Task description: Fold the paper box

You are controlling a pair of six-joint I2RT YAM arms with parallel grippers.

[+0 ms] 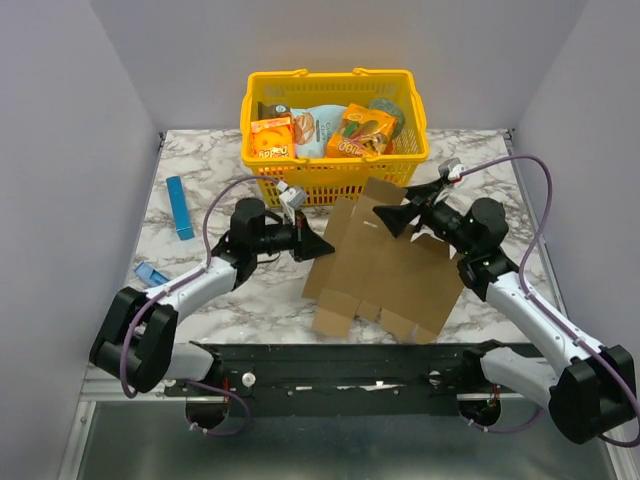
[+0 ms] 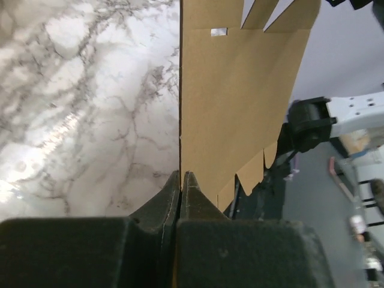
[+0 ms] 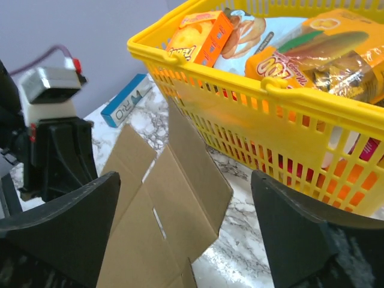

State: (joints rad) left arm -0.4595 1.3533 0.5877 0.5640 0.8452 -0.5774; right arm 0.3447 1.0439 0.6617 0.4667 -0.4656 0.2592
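Note:
The paper box (image 1: 385, 265) is a flat brown notched sheet with flaps, held up over the marble table in front of the basket. Its left edge is lifted. My left gripper (image 1: 310, 240) is shut on that left edge; in the left wrist view the sheet (image 2: 234, 102) stands up from between the closed fingers (image 2: 182, 180). My right gripper (image 1: 400, 215) hovers open over the sheet's far flaps. In the right wrist view its wide-apart fingers (image 3: 185, 180) frame the sheet (image 3: 162, 228) with nothing between them.
A yellow basket (image 1: 250, 150) stands at the back, close behind the sheet, its rim (image 3: 204, 78) near my right gripper. It holds orange snack boxes (image 1: 272, 138) and packets. A slim blue box (image 1: 180, 207) lies at the left, and a small blue item (image 1: 150, 273) nearer.

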